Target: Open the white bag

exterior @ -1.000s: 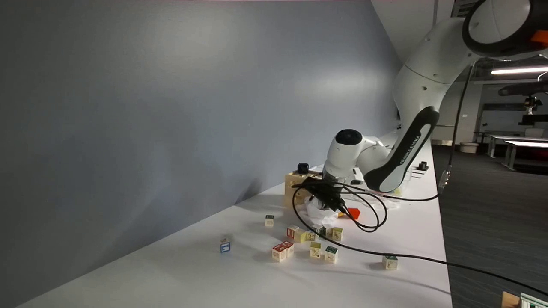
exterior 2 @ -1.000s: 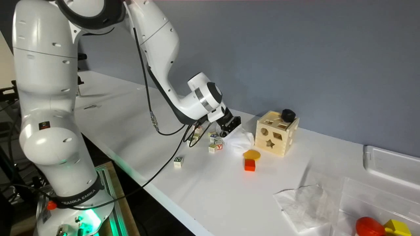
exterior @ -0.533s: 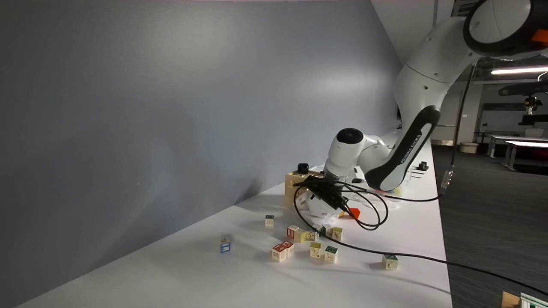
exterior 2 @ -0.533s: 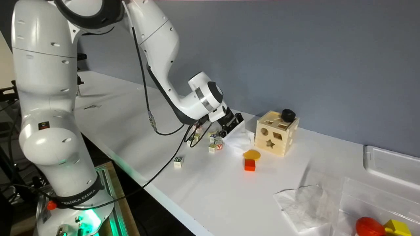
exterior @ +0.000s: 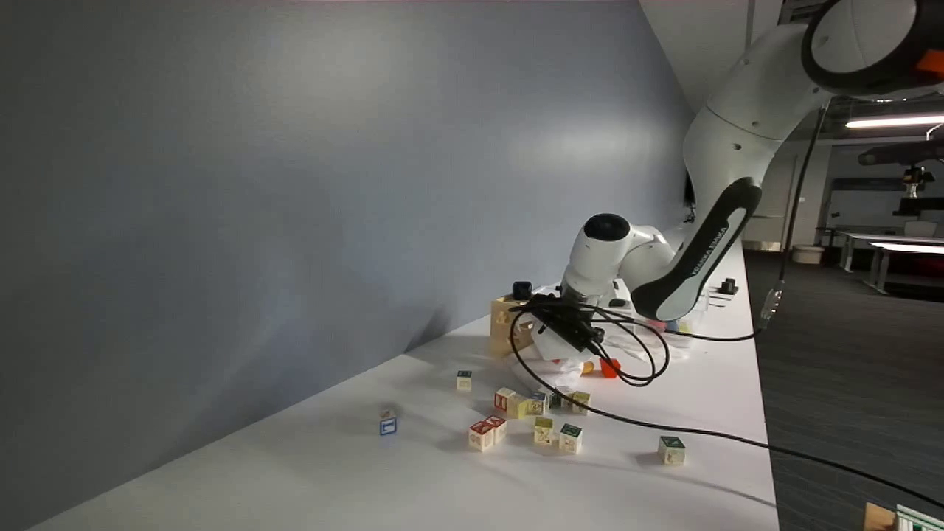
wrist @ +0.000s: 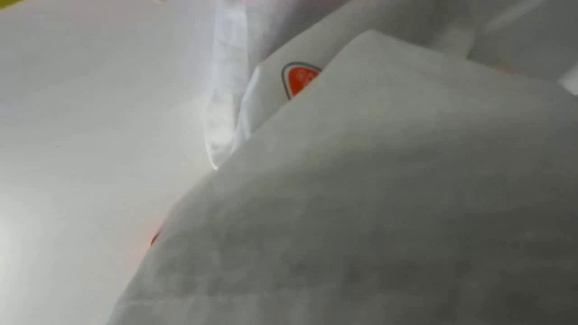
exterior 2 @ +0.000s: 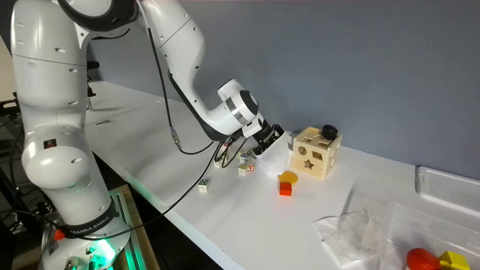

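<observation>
One white bag [exterior 2: 275, 157] covers the tip of the end effector [exterior 2: 270, 141], just beside the wooden cube [exterior 2: 309, 156] on the bench [exterior 2: 240, 217]. The jaws stand wide open. In the wrist view we see a red mark [wrist: 300, 80] beyond the bag's nearest fold. We find a yellow disc [exterior 2: 288, 176], a red block [exterior 2: 285, 189] and letter blocks [exterior: 481, 436] nearby.

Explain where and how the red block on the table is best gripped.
Probably on the two opposite sides not facing the yellow piece, coming from above: the red block looks box-shaped, and that piece crowds one side.
</observation>
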